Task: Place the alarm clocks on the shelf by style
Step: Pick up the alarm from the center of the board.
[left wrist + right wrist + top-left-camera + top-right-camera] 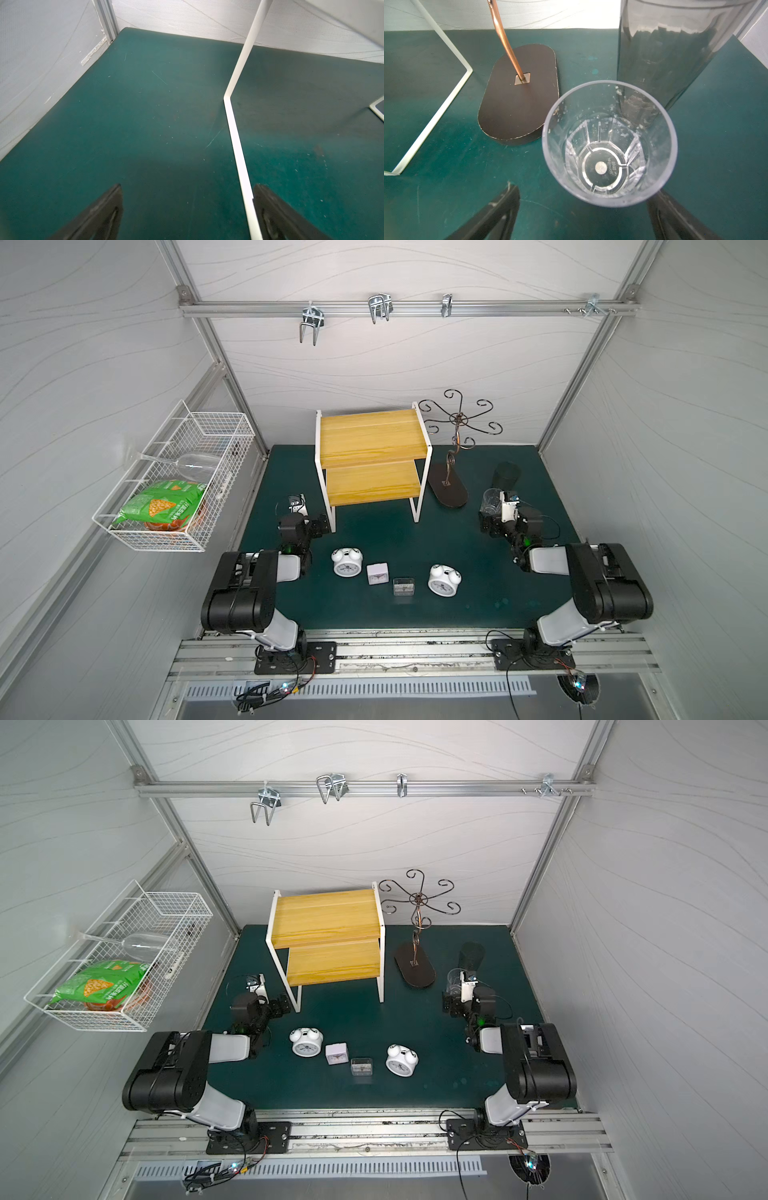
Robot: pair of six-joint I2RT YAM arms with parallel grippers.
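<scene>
Left tool [188, 185]: fingers spread wide with nothing held. It sits low over the desk [457, 605] at the shelf's front-left leg, and the leg's white floor bar runs just beside one finger.
Shelf [370, 485]: upright at the back middle of the desk, between the two tools.
Left round clock [347, 562]: on the desk in front of the shelf, near the left arm and closer to the camera than the left tool.
White clock [377, 573]: just right of it, not touching.
Clear clock [404, 586]: next in the row, about midway between the tools.
Right round clock [444, 580]: at the end of the row, well apart from the right tool.
Stand [451, 489]: just right of the shelf.
Right tool [587, 189]: fingers spread wide, gripping nothing. It points at a glass [609, 143] standing just ahead of them; whether they touch it cannot be told.
Dark cup [664, 52]: just behind the glass.
</scene>
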